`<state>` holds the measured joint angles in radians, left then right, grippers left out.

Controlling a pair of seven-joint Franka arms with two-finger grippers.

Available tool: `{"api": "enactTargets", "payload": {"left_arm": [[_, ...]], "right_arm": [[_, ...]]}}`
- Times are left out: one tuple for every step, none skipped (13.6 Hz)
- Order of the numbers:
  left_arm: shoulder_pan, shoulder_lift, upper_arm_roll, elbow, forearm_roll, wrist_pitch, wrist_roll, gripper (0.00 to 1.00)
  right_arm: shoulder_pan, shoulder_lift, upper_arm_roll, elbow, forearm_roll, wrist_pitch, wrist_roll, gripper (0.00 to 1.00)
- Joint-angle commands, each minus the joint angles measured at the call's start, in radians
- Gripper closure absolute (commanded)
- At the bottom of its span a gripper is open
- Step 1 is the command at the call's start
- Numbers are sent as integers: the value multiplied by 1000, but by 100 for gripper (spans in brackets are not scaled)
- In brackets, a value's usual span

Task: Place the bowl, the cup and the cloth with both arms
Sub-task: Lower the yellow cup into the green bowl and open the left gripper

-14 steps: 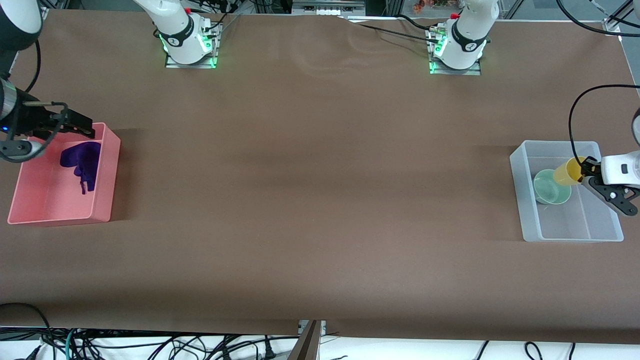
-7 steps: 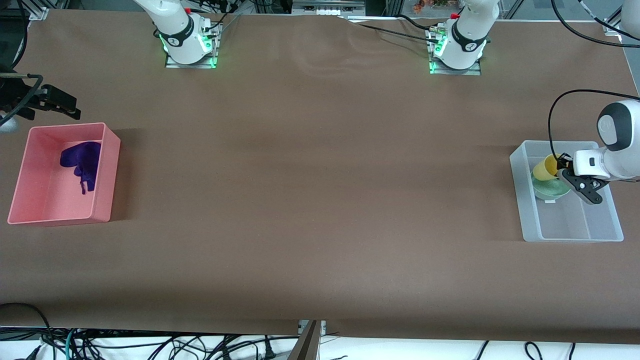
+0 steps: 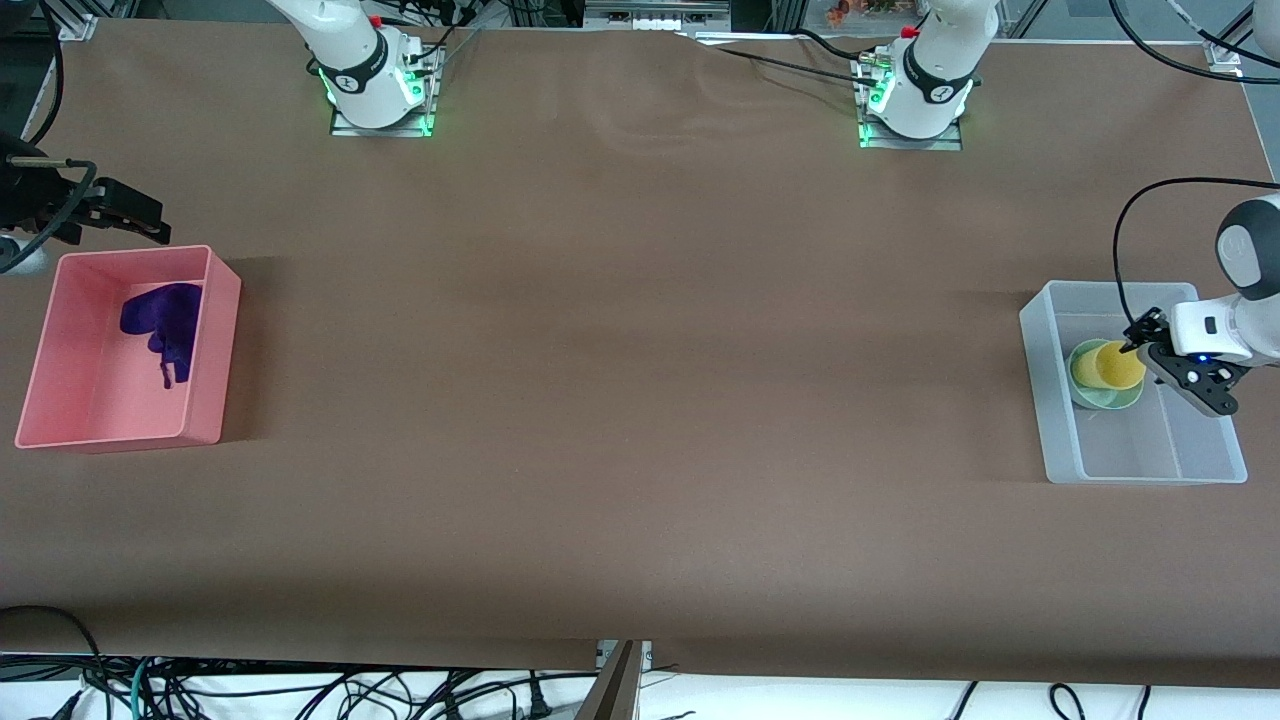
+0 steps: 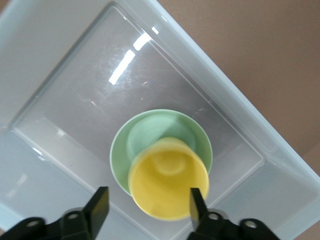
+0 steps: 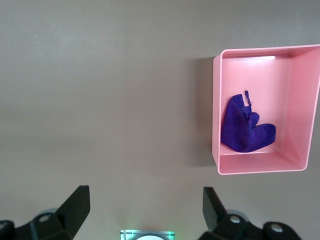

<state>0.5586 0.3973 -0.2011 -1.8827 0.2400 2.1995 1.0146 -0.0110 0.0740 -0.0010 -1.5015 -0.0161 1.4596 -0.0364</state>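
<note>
Cup (image 4: pixel 169 186) in bowl (image 4: pixel 150 135), between open left end effector (image 4: pixel 146 209) fingers

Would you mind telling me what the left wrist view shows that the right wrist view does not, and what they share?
Only the left wrist view shows the cup sitting in the bowl inside the clear bin, with the left gripper open above the cup. Only the right wrist view shows the cloth lying in the pink bin, an arm base's green light, and the right gripper open over the table. Both show the brown table.
</note>
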Motion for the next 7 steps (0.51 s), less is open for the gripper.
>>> {"api": "enactTargets", "payload": {"left_arm": [[3,-49,-20,7,19,-41,6,0],[6,-75,-50,8,10,-65,1,0],[4,-104,-63,26,4,-108,-19,0],[4,-112,-87,68,2,-189,-71,0],[6,-116,-127,130,-7,-295,-144,0],[4,-115,-153,195,-39,-399,-219,0],[3,-115,-179,244,-74,-485,-305,0]], "right_arm": [[-6,3,9,14,10,-7,15,0],[-6,3,9,14,8,-5,15,0],[-6,3,7,14,7,2,10,0],[-6,3,4,15,5,5,10,0],[-6,3,3,15,5,7,10,0],[-6,4,6,18,5,10,12,0],[-6,12,7,26,5,8,12,0]]}}
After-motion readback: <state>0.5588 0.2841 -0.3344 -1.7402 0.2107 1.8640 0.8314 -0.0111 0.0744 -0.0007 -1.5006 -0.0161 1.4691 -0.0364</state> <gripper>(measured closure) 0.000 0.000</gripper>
